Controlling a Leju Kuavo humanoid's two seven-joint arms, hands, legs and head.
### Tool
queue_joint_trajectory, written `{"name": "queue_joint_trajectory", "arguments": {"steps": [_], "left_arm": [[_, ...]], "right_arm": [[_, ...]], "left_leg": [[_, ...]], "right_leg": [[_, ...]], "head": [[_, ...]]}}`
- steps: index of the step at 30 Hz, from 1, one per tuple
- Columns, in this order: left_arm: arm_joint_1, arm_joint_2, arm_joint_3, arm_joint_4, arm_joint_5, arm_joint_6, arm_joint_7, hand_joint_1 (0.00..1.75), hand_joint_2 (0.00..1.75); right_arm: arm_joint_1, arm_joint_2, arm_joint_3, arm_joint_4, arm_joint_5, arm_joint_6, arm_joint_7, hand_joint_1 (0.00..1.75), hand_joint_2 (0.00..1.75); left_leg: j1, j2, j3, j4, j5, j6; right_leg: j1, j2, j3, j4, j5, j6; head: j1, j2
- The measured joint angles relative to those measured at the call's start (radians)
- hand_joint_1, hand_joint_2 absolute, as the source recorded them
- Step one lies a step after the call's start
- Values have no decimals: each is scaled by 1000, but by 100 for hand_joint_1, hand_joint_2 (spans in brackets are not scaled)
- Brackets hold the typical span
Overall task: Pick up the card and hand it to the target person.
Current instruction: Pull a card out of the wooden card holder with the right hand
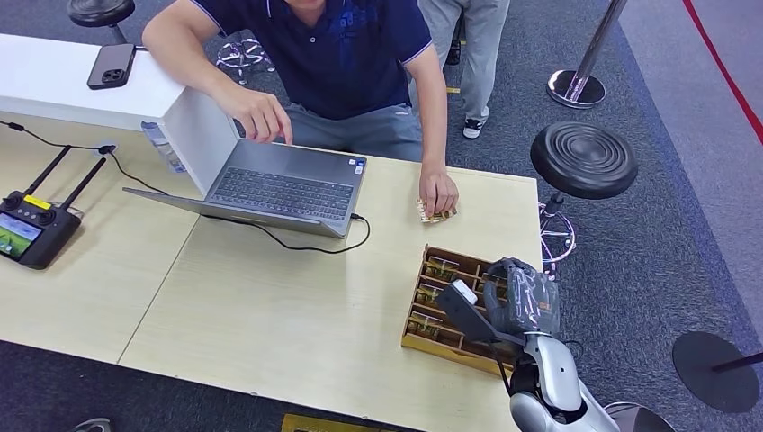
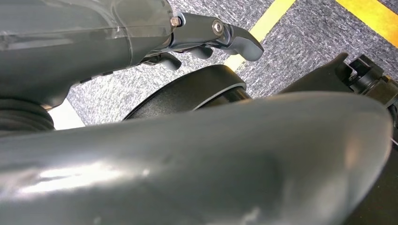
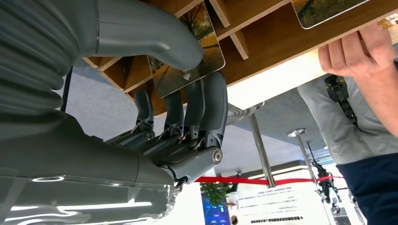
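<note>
right robot hand: the right robot hand [image 1: 519,297] is over the wooden card tray [image 1: 430,335] at the near right corner of the surface. in the right wrist view its fingers [image 3: 206,110] and thumb [image 3: 150,33] are closed around the edge of one card [image 3: 187,56] standing in a tray slot; the card appears pinched but sits in its slot.
left robot hand: the left robot hand [image 2: 206,37] hangs low beside the body, above grey carpet and a yellow floor stripe [image 2: 263,23]. fingers open, nothing in them.
card position: the gripped card is in the tray, in a compartment at the far right. other cards occupy neighbouring slots.
task progress: judged early. contact with the card is made; lifting it clear, carrying it and passing it over all remain.
target person: a person in a dark blue shirt [image 1: 342,54] sits across the surface. one hand [image 1: 438,193] rests on a separate card [image 1: 434,214] just beyond the tray; the other is at the laptop [image 1: 283,184].
surface: light wood surface [image 1: 270,306]. carries the laptop with a black cable, a remote controller [image 1: 31,229] at the left and a white box with a phone [image 1: 111,66] on top.
room: grey carpet, black round stools [image 1: 583,160], a chrome barrier post [image 1: 580,76], a red barrier belt at far right. a second person's legs stand behind.
</note>
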Motion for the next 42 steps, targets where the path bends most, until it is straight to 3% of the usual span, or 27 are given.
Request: {"name": "queue_joint_trajectory", "arguments": {"steps": [11, 29, 40, 42], "left_arm": [[0, 0, 0, 0, 0, 0, 0, 0, 0], [0, -3, 0, 0, 0, 0, 9, 0, 0], [0, -4, 0, 0, 0, 2, 7, 0, 0], [0, -5, 0, 0, 0, 2, 2, 0, 87]], "right_arm": [[1, -2, 1, 0, 38, 24, 20, 96, 175], [1, -5, 3, 0, 109, 59, 45, 129, 175], [1, -12, 3, -18, 215, 87, 61, 131, 175], [1, -12, 3, -20, 221, 92, 61, 131, 175]], "left_leg": [[0, 0, 0, 0, 0, 0], [0, 0, 0, 0, 0, 0], [0, 0, 0, 0, 0, 0], [0, 0, 0, 0, 0, 0]], "right_leg": [[0, 0, 0, 0, 0, 0], [0, 0, 0, 0, 0, 0], [0, 0, 0, 0, 0, 0], [0, 0, 0, 0, 0, 0]], "head": [[0, 0], [0, 0], [0, 0], [0, 0]]}}
